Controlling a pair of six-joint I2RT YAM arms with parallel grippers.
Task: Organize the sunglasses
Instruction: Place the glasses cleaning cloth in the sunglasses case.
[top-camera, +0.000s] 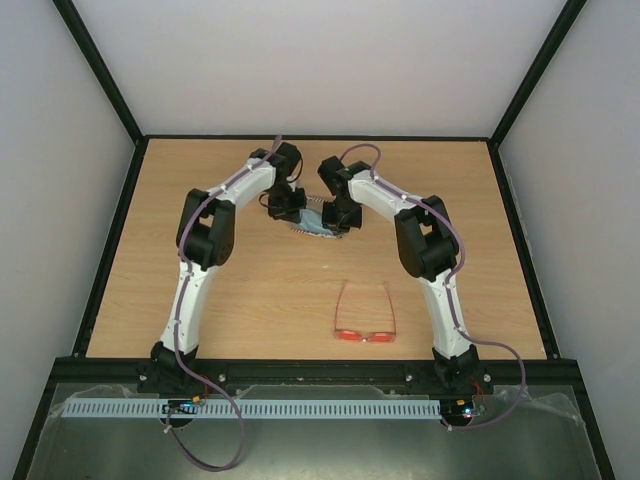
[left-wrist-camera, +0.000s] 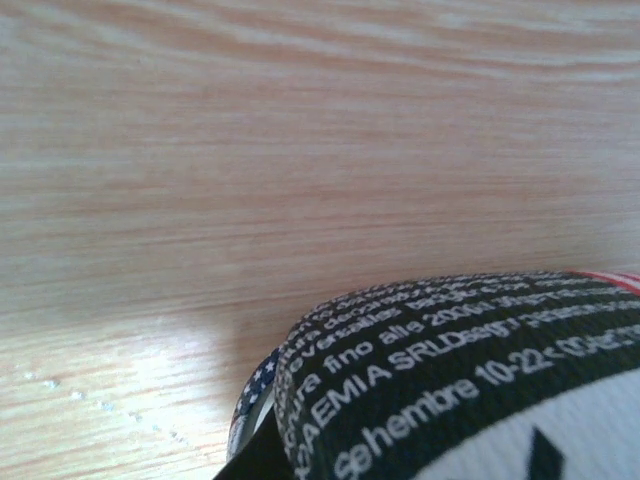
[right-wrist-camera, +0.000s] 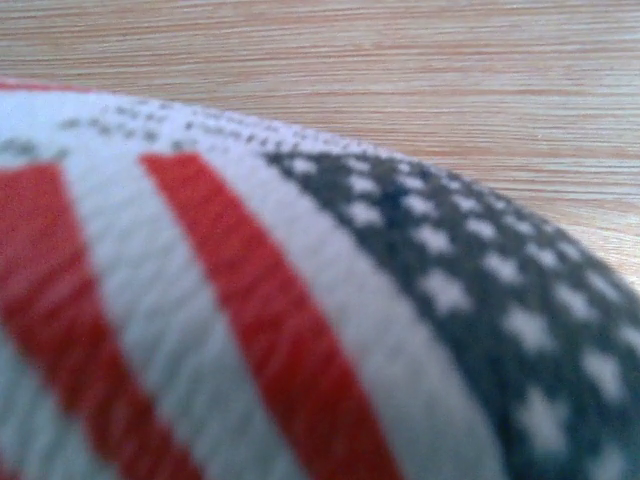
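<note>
The sunglasses (top-camera: 365, 318), with a thin red-orange frame and red lenses, lie on the table at front centre-right, temples spread open and pointing away from me. The flag-patterned case (top-camera: 314, 222) sits at the back centre between both grippers. My left gripper (top-camera: 288, 206) is at its left end and my right gripper (top-camera: 340, 214) is at its right end. In the left wrist view the case's dark printed band (left-wrist-camera: 470, 380) fills the lower right. In the right wrist view its stripes and stars (right-wrist-camera: 300, 320) fill the frame. The case hides both sets of fingers in the wrist views.
The wooden table (top-camera: 220, 300) has a black raised rim on all sides. White walls stand behind and at both sides. Both arms arch inward over the back centre. A pale blue patch shows at the case between the grippers.
</note>
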